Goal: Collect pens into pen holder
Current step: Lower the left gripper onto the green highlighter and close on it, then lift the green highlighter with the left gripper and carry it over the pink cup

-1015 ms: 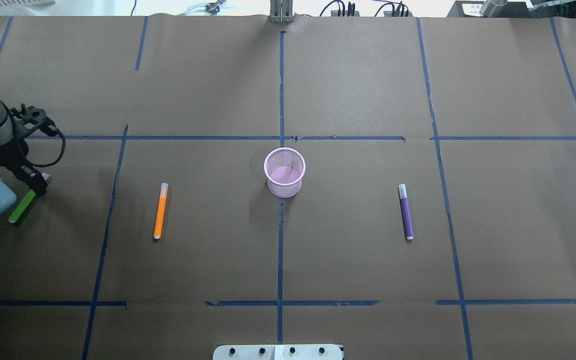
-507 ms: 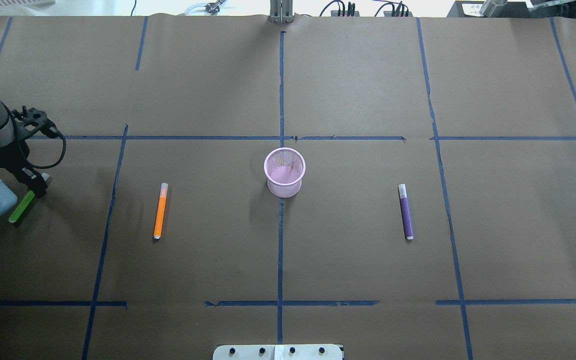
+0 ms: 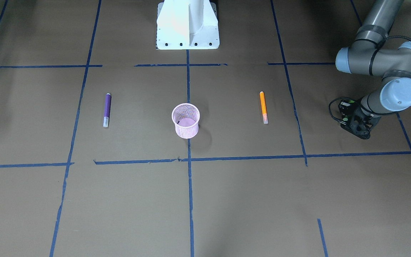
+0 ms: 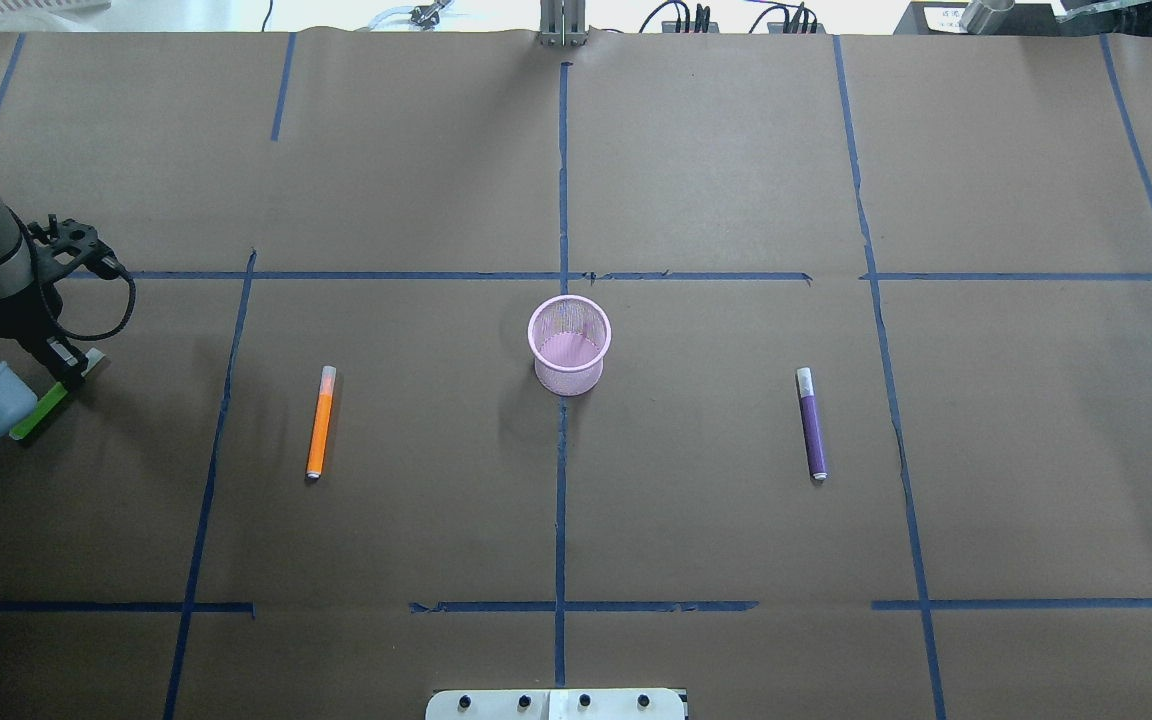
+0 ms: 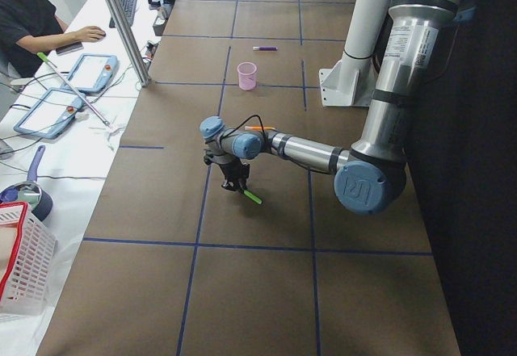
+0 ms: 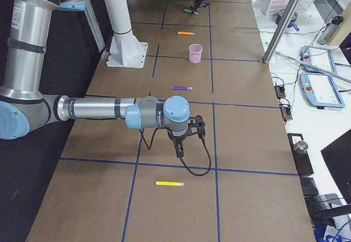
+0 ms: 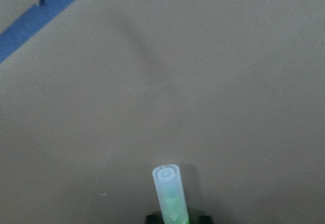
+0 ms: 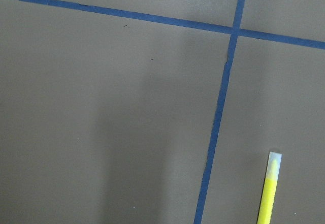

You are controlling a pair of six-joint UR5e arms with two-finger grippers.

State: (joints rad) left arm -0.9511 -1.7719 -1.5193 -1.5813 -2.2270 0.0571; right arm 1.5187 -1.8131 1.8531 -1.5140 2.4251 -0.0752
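My left gripper (image 4: 62,374) is at the table's far left, closing on the green pen (image 4: 34,414). It is low over the paper and does not hold the pen yet. The pen's pale cap points forward in the left wrist view (image 7: 169,191). The pink mesh pen holder (image 4: 569,345) stands upright at the centre with no pen in it. The orange pen (image 4: 318,422) lies left of the holder and the purple pen (image 4: 812,423) lies right of it. My right gripper (image 6: 178,148) shows only in the exterior right view, well above the table, and I cannot tell whether it is open or shut.
A yellow pen (image 6: 169,184) lies near my right gripper and also shows in the right wrist view (image 8: 267,193). Blue tape lines (image 4: 561,450) cross the brown paper. The robot's white base (image 3: 187,25) is at the near middle edge. An operator sits at a side desk (image 5: 32,17).
My left gripper has barely moved while closing on the green pen. The holder and the orange and purple pens have not moved.
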